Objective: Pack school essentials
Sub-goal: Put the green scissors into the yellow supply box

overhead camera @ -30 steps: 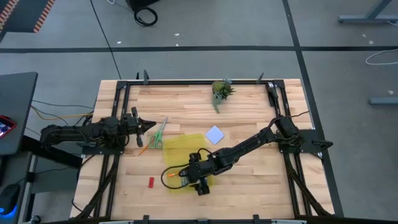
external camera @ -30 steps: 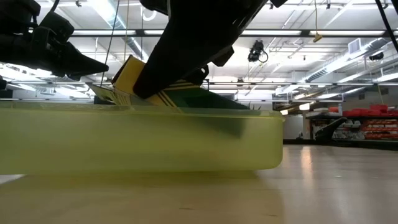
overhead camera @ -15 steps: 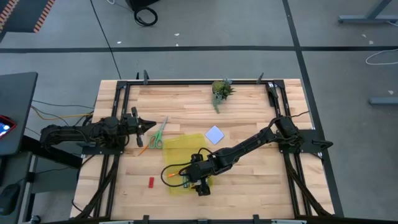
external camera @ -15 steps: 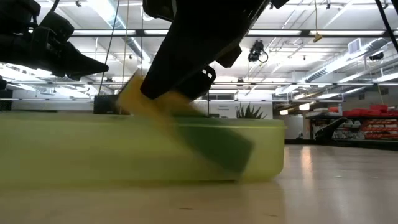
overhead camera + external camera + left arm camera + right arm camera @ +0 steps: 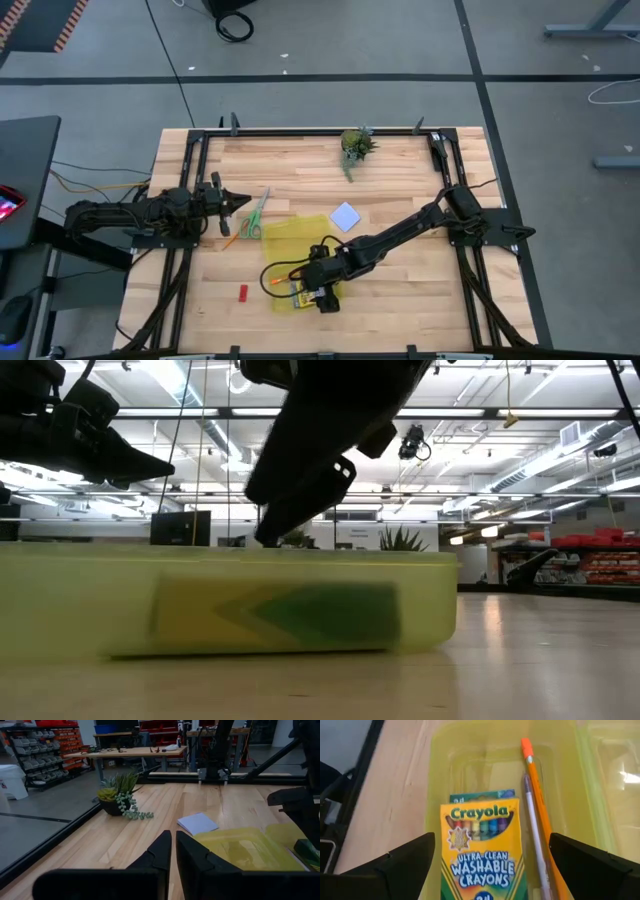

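The yellow-green crayon box [image 5: 480,852] lies flat on the floor of the translucent yellow case [image 5: 290,240], beside an orange pencil [image 5: 537,795] and a second thin pen. Through the case wall it also shows in the low view [image 5: 280,615]. My right gripper [image 5: 492,840] hovers open above the box, a finger on either side, touching nothing. On the table lie the green-handled scissors [image 5: 255,215], an orange pencil [image 5: 231,241], the pale blue note pad [image 5: 345,216] and the red block [image 5: 242,292]. My left gripper [image 5: 240,200] waits shut near the scissors.
A small potted plant [image 5: 355,145] stands near the table's far edge. A black frame rail [image 5: 190,190] runs along the table's sides. Bare wood lies right of the case and along the near edge. The right arm [image 5: 400,232] reaches slantwise across the table.
My right gripper held the crayon box tilted over the case, one end down inside it, then let go. The box dropped and now lies flat on the case floor. The gripper still stands above the rim.
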Controlling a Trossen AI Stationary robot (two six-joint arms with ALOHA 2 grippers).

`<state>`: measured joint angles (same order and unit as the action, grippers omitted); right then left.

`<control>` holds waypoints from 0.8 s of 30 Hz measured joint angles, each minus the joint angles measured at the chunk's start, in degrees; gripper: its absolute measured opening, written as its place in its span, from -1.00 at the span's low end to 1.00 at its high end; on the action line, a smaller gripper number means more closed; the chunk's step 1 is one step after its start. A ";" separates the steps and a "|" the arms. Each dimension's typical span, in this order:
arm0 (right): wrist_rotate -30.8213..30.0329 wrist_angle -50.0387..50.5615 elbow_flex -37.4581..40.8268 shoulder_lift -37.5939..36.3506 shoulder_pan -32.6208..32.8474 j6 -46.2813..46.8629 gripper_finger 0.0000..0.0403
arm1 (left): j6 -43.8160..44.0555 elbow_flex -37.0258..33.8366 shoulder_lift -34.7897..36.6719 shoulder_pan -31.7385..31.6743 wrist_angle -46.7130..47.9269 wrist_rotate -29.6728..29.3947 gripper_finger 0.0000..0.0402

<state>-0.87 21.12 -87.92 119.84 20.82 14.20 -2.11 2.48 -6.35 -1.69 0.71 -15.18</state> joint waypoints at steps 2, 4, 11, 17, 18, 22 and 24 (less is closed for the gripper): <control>-0.15 0.60 0.00 -0.42 0.00 0.16 0.98 | 0.00 0.00 0.00 0.00 0.00 0.00 -0.85; -0.15 1.27 -0.68 -0.51 0.00 0.47 0.98 | 0.00 0.00 0.00 0.00 0.13 0.00 -0.86; -0.41 6.01 -4.75 -0.51 -0.07 2.26 0.98 | -0.02 0.00 0.00 0.00 0.03 0.00 -0.88; -3.13 11.03 -8.37 -0.59 -0.90 3.52 0.98 | -9.77 0.00 0.00 -0.02 -0.04 -0.41 -0.83; -3.58 11.51 -8.65 -0.87 -1.10 3.70 0.98 | -10.86 0.00 0.00 -0.02 -0.04 -0.42 -0.83; -5.68 14.86 -9.60 -3.04 -2.04 3.63 0.98 | -12.04 0.00 0.00 -0.04 -0.04 -0.44 -0.83; -7.90 16.04 -9.56 -4.93 -2.49 3.65 0.98 | -12.07 0.00 -0.02 -0.04 -0.03 -0.44 -0.84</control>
<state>-8.77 37.15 -97.47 114.91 18.32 17.86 -14.18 2.48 -6.37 -1.74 0.68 -15.62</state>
